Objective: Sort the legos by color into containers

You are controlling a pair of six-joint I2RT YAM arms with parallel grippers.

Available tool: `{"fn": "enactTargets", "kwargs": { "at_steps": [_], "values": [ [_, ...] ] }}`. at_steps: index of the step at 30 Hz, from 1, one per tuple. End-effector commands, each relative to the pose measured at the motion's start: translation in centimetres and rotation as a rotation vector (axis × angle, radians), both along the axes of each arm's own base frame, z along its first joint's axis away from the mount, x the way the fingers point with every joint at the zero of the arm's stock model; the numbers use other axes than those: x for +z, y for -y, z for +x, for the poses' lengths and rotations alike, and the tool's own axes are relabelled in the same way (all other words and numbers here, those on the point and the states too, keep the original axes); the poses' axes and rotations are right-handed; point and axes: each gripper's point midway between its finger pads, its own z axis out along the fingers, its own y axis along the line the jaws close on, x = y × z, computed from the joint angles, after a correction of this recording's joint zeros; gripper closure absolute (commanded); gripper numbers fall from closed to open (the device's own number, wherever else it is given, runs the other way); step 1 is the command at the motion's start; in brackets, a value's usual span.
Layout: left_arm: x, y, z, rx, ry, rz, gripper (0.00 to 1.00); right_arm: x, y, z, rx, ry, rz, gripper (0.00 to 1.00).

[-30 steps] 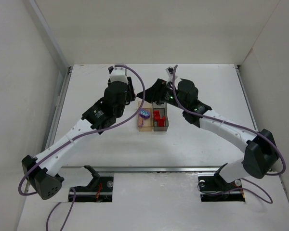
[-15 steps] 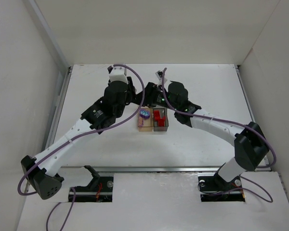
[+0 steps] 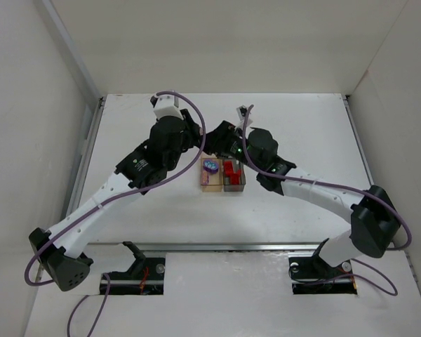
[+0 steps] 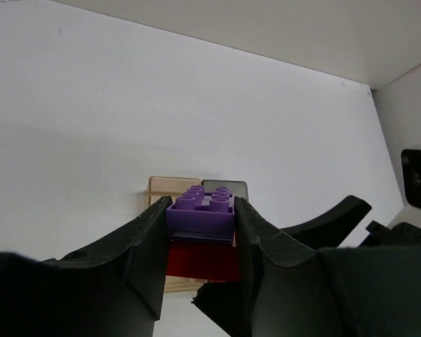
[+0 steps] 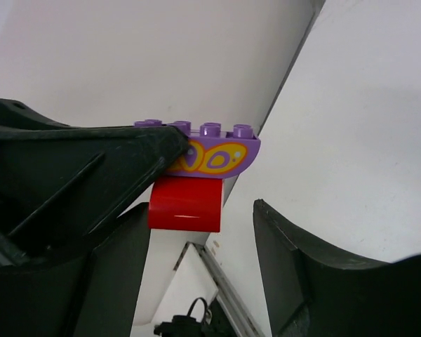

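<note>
The left gripper (image 4: 202, 209) is clamping a purple brick (image 4: 200, 217) by its 2 sides, and a red brick (image 4: 201, 261) is hanging stuck to its underside. The pair is hovering in the air just on the far side of the tan bin (image 4: 170, 187). The grey bin (image 4: 224, 187) is sitting against the tan bin's right side. The right gripper (image 5: 200, 210) is waiting with its jaws apart, 1 finger on each side of the red brick and nothing gripped. A round purple lego (image 3: 210, 166) is lying inside the tan bin, and red legos (image 3: 230, 168) are lying in the grey bin.

The step in hand is probably splitting the 2 joined bricks. To do it well, the right fingers should be closing squarely on the red brick alone, low enough to be missing the purple one. They should then be peeling it off with a slight tilt rather than a straight tug, against a firm left grip, so neither piece is springing away from the tan bin.
</note>
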Motion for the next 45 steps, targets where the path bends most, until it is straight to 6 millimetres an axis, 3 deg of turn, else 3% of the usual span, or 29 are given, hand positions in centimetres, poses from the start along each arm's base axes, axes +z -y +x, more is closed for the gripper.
{"fn": "enactTargets", "kwargs": {
  "at_steps": [1,11,15,16,18,19,22,27,31,34,38,41,45],
  "values": [
    [0.2,1.0,-1.0,-0.036,-0.05,-0.069,1.0,8.5,2.5,-0.3,-0.128,0.167,0.203,0.35],
    [0.5,2.1,-1.3,-0.072,-0.076,-0.127,1.0,9.3,2.9,0.1,-0.219,0.199,0.217,0.35],
    [0.3,2.4,-1.6,-0.087,-0.098,-0.146,1.0,9.9,3.4,0.5,-0.268,0.192,0.252,0.42],
    [-0.1,2.6,-1.7,-0.095,-0.107,-0.142,1.0,10.5,3.7,0.6,-0.286,0.202,0.274,0.48],
    [-0.3,2.5,-1.8,-0.091,-0.117,-0.145,1.0,9.8,3.3,1.1,-0.292,0.182,0.279,0.51],
    [-0.3,2.5,-1.8,-0.091,-0.117,-0.145,1.0,10.8,3.4,1.0,-0.291,0.197,0.304,0.52],
    [-0.3,2.5,-1.8,-0.091,-0.117,-0.145,1.0,10.5,3.1,1.3,-0.291,0.202,0.312,0.62],
    [-0.7,2.4,-1.8,-0.082,-0.121,-0.137,1.0,10.3,3.1,1.1,-0.282,0.207,0.316,0.99],
    [-0.5,1.2,-1.0,-0.04,-0.084,-0.089,1.0,8.3,3.9,0.1,-0.27,0.204,0.225,1.0],
    [0.7,-0.1,0.0,0.013,-0.024,-0.051,1.0,4.7,3.7,-0.9,-0.218,0.199,0.054,1.0],
    [1.9,-0.6,0.9,0.039,0.035,-0.045,1.0,0.5,5.9,-2.7,-0.211,0.145,-0.064,1.0],
    [1.0,-0.4,1.2,0.036,0.031,-0.026,1.0,-0.8,7.6,-3.1,-0.254,0.135,-0.093,1.0],
    [-2.0,0.2,1.6,0.008,-0.01,0.039,1.0,-2.2,10.0,-3.4,-0.323,0.102,-0.139,1.0]
  ]
}}
